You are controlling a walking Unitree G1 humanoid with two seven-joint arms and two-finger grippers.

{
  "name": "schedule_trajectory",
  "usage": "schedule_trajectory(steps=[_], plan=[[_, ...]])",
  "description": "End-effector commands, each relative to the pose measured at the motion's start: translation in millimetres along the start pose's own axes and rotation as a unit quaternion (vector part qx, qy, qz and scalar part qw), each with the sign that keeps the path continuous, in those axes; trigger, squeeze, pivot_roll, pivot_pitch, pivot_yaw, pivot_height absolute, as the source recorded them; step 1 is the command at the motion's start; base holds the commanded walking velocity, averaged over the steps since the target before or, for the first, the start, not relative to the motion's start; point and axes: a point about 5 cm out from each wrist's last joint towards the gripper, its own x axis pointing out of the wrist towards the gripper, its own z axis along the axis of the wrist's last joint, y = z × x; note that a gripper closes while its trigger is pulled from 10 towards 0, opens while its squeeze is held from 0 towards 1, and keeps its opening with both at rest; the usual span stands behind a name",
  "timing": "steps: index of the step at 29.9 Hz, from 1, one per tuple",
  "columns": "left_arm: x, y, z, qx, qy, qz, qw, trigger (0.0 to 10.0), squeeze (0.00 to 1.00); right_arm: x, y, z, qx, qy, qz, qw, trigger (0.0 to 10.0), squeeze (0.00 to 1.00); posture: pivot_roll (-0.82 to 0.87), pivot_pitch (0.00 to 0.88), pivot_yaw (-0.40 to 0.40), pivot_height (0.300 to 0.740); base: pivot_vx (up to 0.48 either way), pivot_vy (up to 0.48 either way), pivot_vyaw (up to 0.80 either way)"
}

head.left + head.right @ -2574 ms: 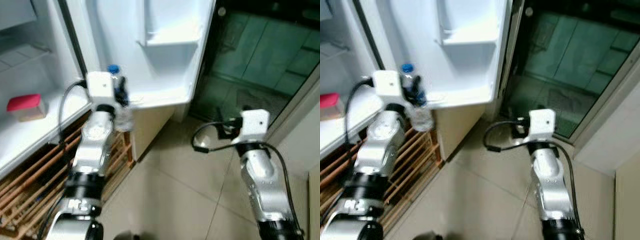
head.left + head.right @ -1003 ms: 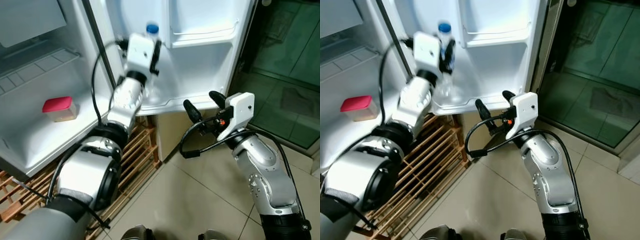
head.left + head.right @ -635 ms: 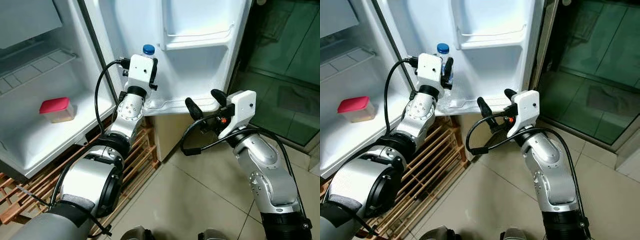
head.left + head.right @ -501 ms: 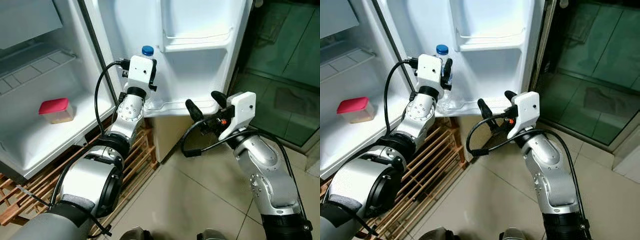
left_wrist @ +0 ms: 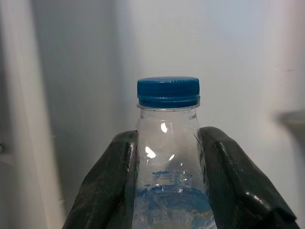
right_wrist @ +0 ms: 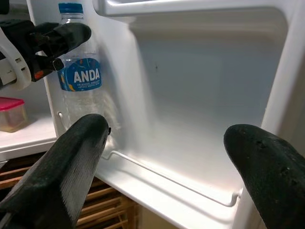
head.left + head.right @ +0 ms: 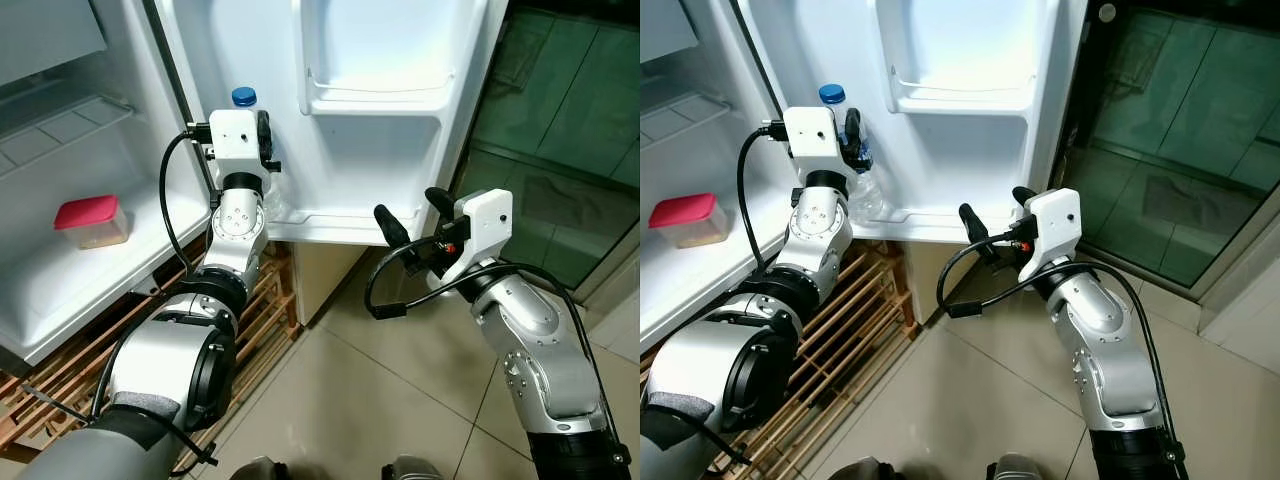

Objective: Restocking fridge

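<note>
The 2 fingers (image 5: 109, 191) of the left gripper (image 5: 167, 188) are clamped on the neck of a clear bottle (image 7: 862, 190), just under its blue cap (image 5: 168, 91). The bottle is held upright in the bottom door shelf (image 7: 940, 222) of the open fridge, at the hinge end, its "ANDA" label seen from the right wrist. The right gripper (image 7: 412, 215) is held low, just before that shelf's front edge, fingers spread wide apart, nothing between them. Inside the fridge, a red-lidded box (image 7: 88, 221) is seen on a white shelf (image 7: 60, 290).
</note>
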Motion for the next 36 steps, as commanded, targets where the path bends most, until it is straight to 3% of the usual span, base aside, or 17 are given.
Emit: schedule_trajectory(steps=[1, 5, 7, 12, 17, 18, 19, 24, 30, 34, 36], plan=[[-9.6, 6.7, -18, 0.022, 0.04, 0.017, 0.999, 10.0, 0.0, -1.9, 0.2, -2, -0.005, 0.01, 0.001, 1.0, 10.0, 0.0, -0.27, 0.011, 0.045, 0.711, 0.0, 0.0, 0.0], [-6.2, 7.9, -11, 0.079, 0.012, 0.037, 0.996, 10.0, 0.0, -4.3, -0.7, -3, -0.009, 0.014, 0.0, 1.0, 10.0, 0.0, -0.27, 0.014, 0.042, 0.711, 0.0, 0.0, 0.0], [-6.4, 6.5, -11, 0.082, 0.013, 0.033, 0.996, 10.0, 0.0, -5.0, -1.1, -3, -0.009, 0.015, 0.0, 1.0, 10.0, 0.0, -0.27, 0.014, 0.042, 0.711, 0.0, 0.0, 0.0], [-13.6, -1.0, -25, 0.131, 0.049, 0.01, 0.99, 10.0, 0.0, -5.3, 0.4, -5, -0.01, 0.019, 0.001, 1.0, 10.0, 0.0, -0.27, 0.016, 0.044, 0.711, 0.0, 0.0, 0.0], [-18.3, -2.0, -33, 0.147, 0.073, 0.015, 0.986, 10.0, 0.0, -5.4, 0.6, -6, -0.01, 0.021, 0.001, 1.0, 10.0, 0.0, -0.27, 0.016, 0.044, 0.711, 0.0, 0.0, 0.0], [-19.4, -2.5, -35, 0.147, 0.078, 0.013, 0.986, 10.0, 0.35, -5.4, 0.6, -6, -0.01, 0.021, 0.001, 1.0, 10.0, 0.0, -0.27, 0.016, 0.044, 0.711, 0.0, 0.0, 0.0], [-20.4, -2.6, -36, 0.136, 0.085, 0.012, 0.987, 10.0, 1.0, -5.4, 0.4, -7, -0.011, 0.023, 0.002, 1.0, 10.0, 0.0, -0.27, 0.016, 0.044, 0.711, 0.0, 0.0, 0.0], [-19.0, 1.9, -36, 0.117, 0.092, 0.024, 0.989, 10.0, 1.0, -5.5, 1.2, -8, -0.012, 0.025, 0.002, 1.0, 10.0, 0.0, -0.27, 0.017, 0.041, 0.711, 0.0, 0.0, 0.0], [-6.2, 12.7, -21, 0.112, 0.064, 0.045, 0.991, 10.0, 1.0, -5.2, 3.1, -9, -0.01, 0.025, 0.001, 1.0, 10.0, 0.0, -0.26, 0.015, 0.047, 0.711, 0.0, 0.0, 0.0], [-0.2, 27.7, -12, 0.113, 0.045, 0.051, 0.991, 10.0, 1.0, -5.7, 4.6, -9, -0.008, 0.024, -0.001, 1.0, 10.0, 0.0, -0.26, 0.011, 0.049, 0.711, 0.0, 0.0, 0.0], [-3.8, 40.5, -21, 0.099, 0.08, 0.06, 0.99, 10.0, 1.0, -5.8, 6.2, -10, -0.006, 0.024, -0.001, 1.0, 10.0, 0.0, -0.25, 0.009, 0.049, 0.711, 0.0, 0.0, 0.0]])
